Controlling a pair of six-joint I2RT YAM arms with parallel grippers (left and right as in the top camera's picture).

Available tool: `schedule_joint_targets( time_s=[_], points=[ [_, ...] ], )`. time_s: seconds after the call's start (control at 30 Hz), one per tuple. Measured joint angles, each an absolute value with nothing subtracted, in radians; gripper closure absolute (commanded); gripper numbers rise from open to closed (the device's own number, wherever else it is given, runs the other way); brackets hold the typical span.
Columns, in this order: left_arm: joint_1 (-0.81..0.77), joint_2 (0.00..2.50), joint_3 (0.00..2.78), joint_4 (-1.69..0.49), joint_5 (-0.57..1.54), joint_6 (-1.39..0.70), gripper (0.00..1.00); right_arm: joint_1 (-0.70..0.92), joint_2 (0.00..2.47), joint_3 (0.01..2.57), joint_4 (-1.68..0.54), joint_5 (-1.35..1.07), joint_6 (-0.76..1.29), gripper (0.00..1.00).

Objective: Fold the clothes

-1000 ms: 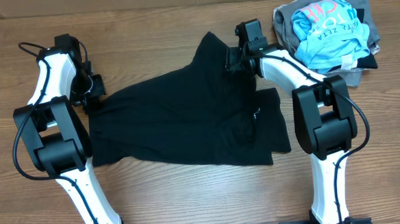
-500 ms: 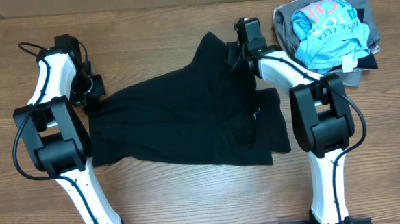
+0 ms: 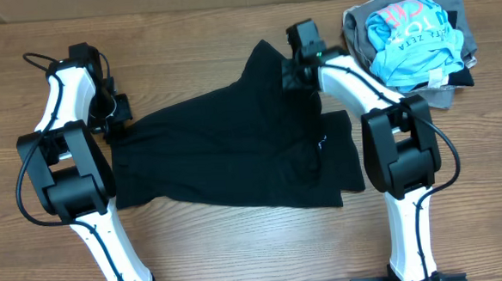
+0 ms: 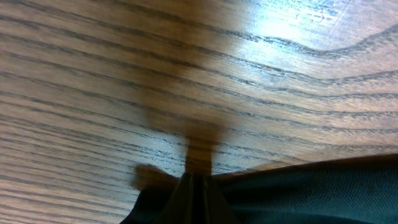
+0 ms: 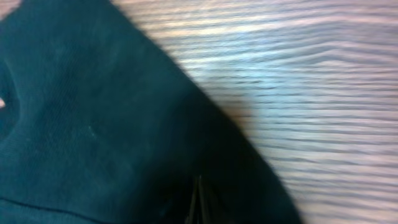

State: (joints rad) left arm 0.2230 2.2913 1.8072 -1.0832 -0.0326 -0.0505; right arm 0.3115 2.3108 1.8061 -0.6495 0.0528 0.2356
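While the left jaws pinch its edge, the black shirt (image 3: 234,150) lies between both arms.

black shirt (image 3: 234,150), spread rumpled on table

Room check. Shirt (image 3: 226,150) lies flat and low across mid desk (image 3: 240,253), so I can pass over it. Front strip of desk below the hem is bare wood, and so is the back strip from the left arm (image 3: 67,159) to the shirt's raised flap. Main obstacle is the pile (image 3: 413,33) of clothes at the back right corner, just beside my right arm (image 3: 398,150); it blocks a sweep that way. Both arms flank the shirt and close off its sides. Left pincer (image 3: 119,111) is pinched on the shirt's left edge, with bare wood past it. Right pincer (image 3: 292,72) is shut over the flap, with bare wood between it and the pile.
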Motion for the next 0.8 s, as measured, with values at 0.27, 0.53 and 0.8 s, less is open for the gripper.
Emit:
schedule_joint_targets(
  time_s=[0.27, 0.53, 0.8],
  points=[
    [0.223, 2.291, 1.807, -1.067, -0.039, -0.051, 0.96, 0.300, 2.283, 1.970, -0.736, 0.006, 0.176, 0.22],
    [0.223, 2.291, 1.807, -1.066, -0.042, -0.051, 0.96, 0.393, 2.297, 1.975, -0.572, 0.034, 0.118, 0.06],
    [0.223, 2.291, 1.807, -1.066, -0.042, -0.051, 0.96, 0.427, 2.442, 1.977, -0.427, 0.126, 0.106, 0.07]
  ],
)
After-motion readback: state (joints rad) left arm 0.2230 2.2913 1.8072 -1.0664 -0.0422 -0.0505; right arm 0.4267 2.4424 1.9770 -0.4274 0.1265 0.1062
